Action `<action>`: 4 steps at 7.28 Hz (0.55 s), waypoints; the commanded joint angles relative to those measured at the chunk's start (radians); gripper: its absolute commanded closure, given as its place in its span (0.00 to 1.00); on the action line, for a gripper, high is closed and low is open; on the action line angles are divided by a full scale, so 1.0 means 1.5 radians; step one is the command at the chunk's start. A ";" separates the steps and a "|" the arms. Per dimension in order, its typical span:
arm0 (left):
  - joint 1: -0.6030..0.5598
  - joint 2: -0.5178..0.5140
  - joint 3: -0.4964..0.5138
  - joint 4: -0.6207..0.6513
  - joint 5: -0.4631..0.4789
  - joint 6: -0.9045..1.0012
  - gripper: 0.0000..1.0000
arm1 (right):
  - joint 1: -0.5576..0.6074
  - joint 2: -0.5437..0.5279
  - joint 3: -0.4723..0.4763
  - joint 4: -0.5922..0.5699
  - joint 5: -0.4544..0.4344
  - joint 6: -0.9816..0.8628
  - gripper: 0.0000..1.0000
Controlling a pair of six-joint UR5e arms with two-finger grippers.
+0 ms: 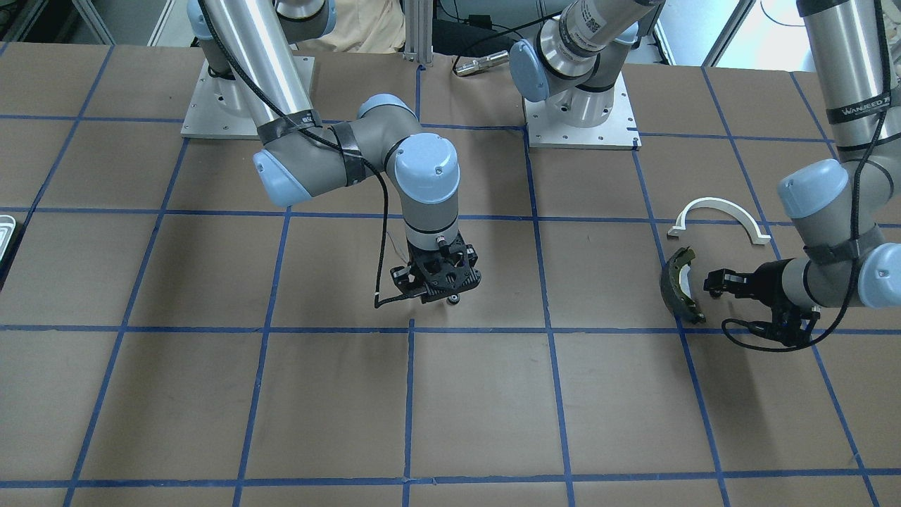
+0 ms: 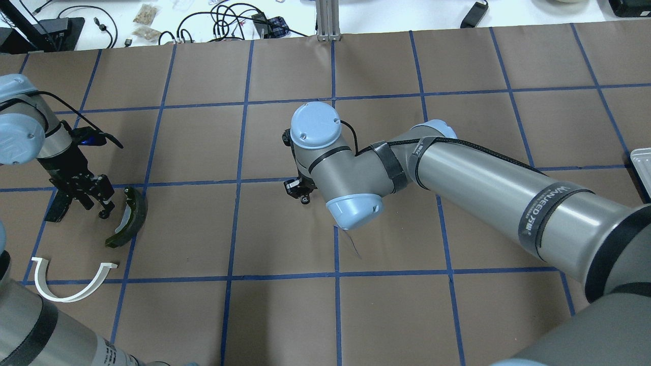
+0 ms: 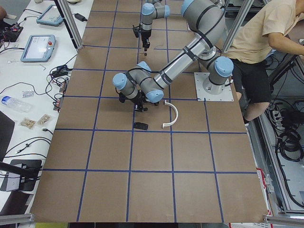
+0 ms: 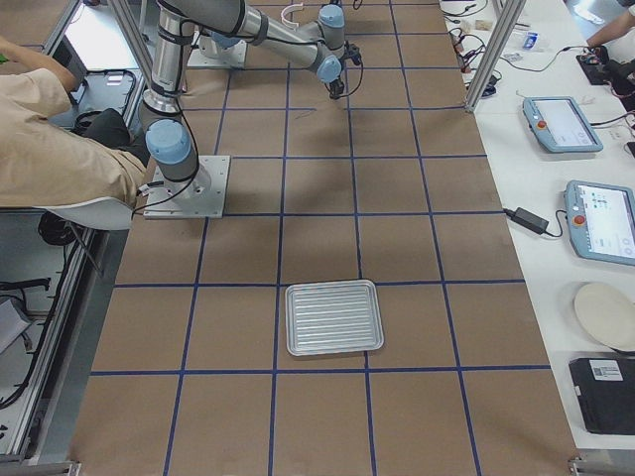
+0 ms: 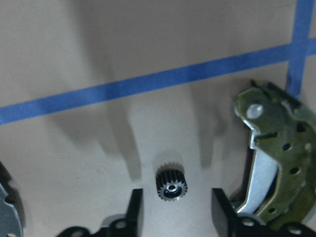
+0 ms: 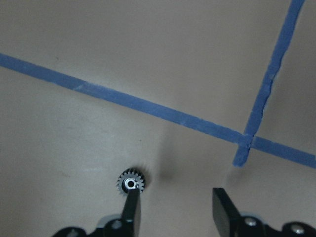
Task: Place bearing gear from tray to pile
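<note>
**Front-facing view.** We take as landmark the dark curved brake shoe with olive edge point(image 1: 674, 287), lying on the brown table with blue tape grid point(image 1: 479, 408).
- Near the shoe, toward the robot's base: one white curved plastic arch point(image 1: 714, 203).
- Just beside the shoe, fingertips pointing at it: the left gripper point(image 1: 711, 284).
- Well apart from the shoe, at mid-table: the right gripper point(image 1: 440, 292), pointing down. One small black toothed gear point(image 1: 455, 301) shows under it.
- At the table end farthest from the shoe: the rim of a shallow silvery metal tray point(image 1: 5, 236).

**Overhead view.** We log the left gripper's tips just short of the brake shoe. The right gripper is mostly hidden under its own wrist.

**Left side view.** One small black brake pad point(image 3: 140, 126) lies near the brake shoe, on the left gripper's other side.

**Right side view.** The tray shows whole, with a ribbed floor, well apart from the brake shoe.

**Left wrist view.** We count a second small black gear point(image 5: 172, 185) on the table, just beside the brake shoe and not touching it. It lies between the left gripper's spread fingers point(image 5: 134, 210) and touches neither.

**Right wrist view.** The right gripper's jaws stand wide apart. The toothed gear sits at the tip of one finger point(image 6: 131, 210); we cannot tell whether they touch.
</note>
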 commanded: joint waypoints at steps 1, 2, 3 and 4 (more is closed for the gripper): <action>-0.033 0.021 0.036 -0.007 -0.061 -0.007 0.00 | -0.047 -0.025 -0.062 0.099 -0.027 -0.040 0.00; -0.077 0.031 0.060 -0.012 -0.072 -0.065 0.00 | -0.097 -0.048 -0.117 0.195 -0.021 -0.093 0.00; -0.125 0.044 0.092 -0.034 -0.070 -0.116 0.00 | -0.146 -0.076 -0.179 0.299 -0.025 -0.128 0.00; -0.169 0.057 0.139 -0.088 -0.072 -0.192 0.00 | -0.204 -0.087 -0.240 0.398 -0.021 -0.160 0.00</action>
